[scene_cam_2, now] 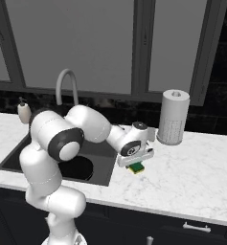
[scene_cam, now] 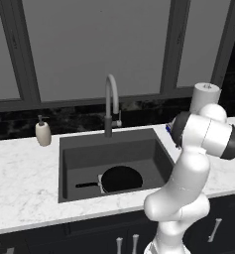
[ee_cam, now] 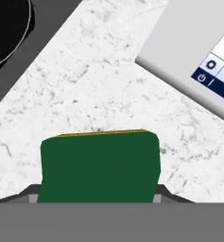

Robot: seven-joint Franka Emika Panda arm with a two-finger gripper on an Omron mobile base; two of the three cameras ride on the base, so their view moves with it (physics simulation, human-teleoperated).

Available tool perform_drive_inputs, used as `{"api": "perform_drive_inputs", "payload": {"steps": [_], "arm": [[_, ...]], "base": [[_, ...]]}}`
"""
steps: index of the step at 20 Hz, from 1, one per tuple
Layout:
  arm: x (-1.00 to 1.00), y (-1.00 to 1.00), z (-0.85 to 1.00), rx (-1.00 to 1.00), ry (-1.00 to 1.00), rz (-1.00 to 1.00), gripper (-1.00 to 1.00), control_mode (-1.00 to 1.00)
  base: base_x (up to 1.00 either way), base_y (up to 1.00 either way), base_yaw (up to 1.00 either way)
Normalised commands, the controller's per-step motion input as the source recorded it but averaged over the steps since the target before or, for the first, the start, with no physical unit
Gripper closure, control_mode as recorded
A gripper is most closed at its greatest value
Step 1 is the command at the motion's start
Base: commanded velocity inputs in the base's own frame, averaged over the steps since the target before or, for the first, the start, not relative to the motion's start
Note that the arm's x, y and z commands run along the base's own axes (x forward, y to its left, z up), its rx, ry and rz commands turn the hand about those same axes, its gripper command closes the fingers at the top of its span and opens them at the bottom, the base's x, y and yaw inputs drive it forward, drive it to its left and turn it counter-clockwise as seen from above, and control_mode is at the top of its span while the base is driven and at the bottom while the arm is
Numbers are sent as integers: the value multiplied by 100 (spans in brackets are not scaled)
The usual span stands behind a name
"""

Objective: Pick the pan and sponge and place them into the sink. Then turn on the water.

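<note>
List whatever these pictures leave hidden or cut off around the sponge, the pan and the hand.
- Sponge: hand view, near edge hidden by the gripper body; right base view, top covered by the hand.
- Fingertips: hidden behind the sponge, so the grip is unclear.
- Pan: right base view, largely behind the arm.
- Flat box: cut by the frame edge.

White marble counter (scene_cam_2: 191, 172) carries sponge (scene_cam_2: 136, 168) and paper towel roll (scene_cam_2: 173, 116).

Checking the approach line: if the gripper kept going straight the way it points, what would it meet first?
The sponge, green side up, is already between the gripper fingers; the gripper probably meets the marble counter first.
</note>
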Motion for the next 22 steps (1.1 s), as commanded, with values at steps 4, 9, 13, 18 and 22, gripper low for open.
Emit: {"api": "perform_drive_inputs", "payload": {"steps": [4,9,13,18,22], "arm": [[-5,89,41,-13,21,1,100,-100],[-3,92,40,-11,17,0,100,-100],[0,99,5,0,0,0,100,-100],[18,65,0,3,10,1,100,-100],[9,31,-12,5,6,1,100,-100]], "base": [[0,0,0],[0,0,0],[0,0,0],[0,0,0],[0,0,0]]}}
